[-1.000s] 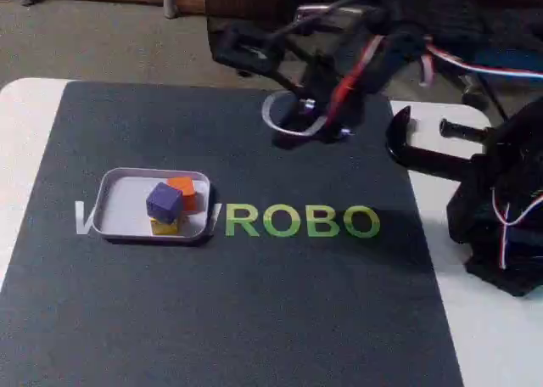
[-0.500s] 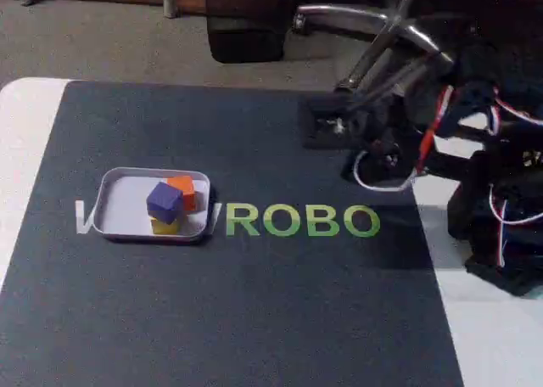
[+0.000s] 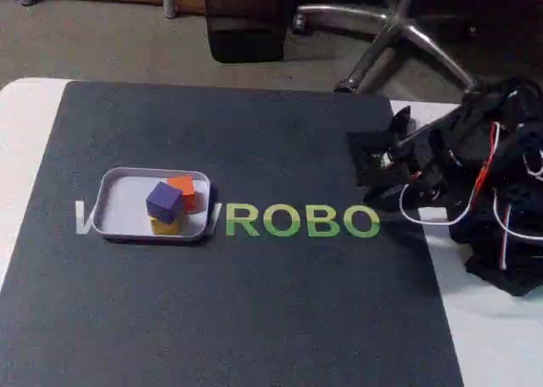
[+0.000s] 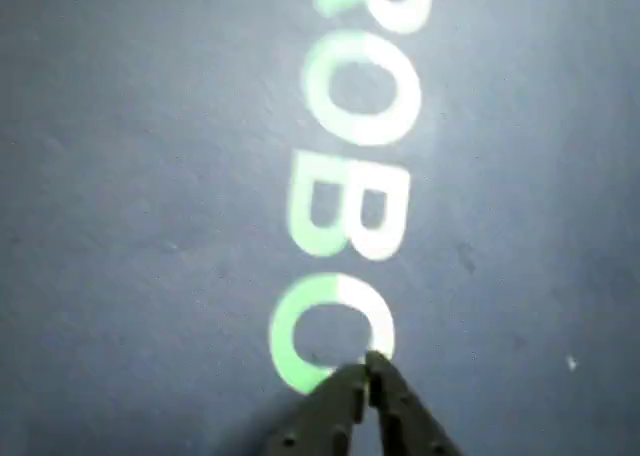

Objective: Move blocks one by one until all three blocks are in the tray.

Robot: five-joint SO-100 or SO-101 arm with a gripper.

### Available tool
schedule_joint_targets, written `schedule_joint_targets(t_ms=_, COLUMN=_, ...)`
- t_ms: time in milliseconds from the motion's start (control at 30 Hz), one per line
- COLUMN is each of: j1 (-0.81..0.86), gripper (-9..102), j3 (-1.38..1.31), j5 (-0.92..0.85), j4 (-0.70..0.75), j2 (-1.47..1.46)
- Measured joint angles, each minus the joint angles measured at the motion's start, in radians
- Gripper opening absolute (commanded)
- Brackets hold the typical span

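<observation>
Blocks: purple block (image 3: pixel 164 200) rests atop the yellow block (image 3: pixel 165 227), orange block (image 3: pixel 184 190) touching behind, all inside the tray (image 3: pixel 119 209). Gripper (image 4: pixel 365 364) closed and empty, over the mat lettering (image 3: pixel 301 221). Judged complete; nothing left

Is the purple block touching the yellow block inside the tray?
Touching. The fixed view shows the purple block resting on the yellow block, with no gap between them, inside the tray.

The arm (image 3: pixel 475 175) is black, strung with red and white cables, its tool (image 4: pixel 366 371) dark-fingered.
</observation>
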Motion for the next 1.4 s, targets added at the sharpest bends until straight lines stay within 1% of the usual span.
schedule_joint_targets(t_ms=300, j1=-0.098, gripper=-8, j3=0.089, j5=0.106, j4=-0.017, j2=0.000)
schedule_joint_targets(t_ms=500, j1=-0.186, gripper=-8, j3=0.092, j5=0.164, j4=-0.012, j2=0.005)
schedule_joint_targets(t_ms=633, j1=-0.221, gripper=-8, j3=0.094, j5=0.172, j4=-0.009, j2=0.005)
schedule_joint_targets(t_ms=1133, j1=-0.209, gripper=-7, j3=0.094, j5=0.181, j4=-0.008, j2=0.005)
schedule_joint_targets(t_ms=1400, j1=-0.167, gripper=-7, j3=0.094, j5=0.181, j4=-0.008, j2=0.005)
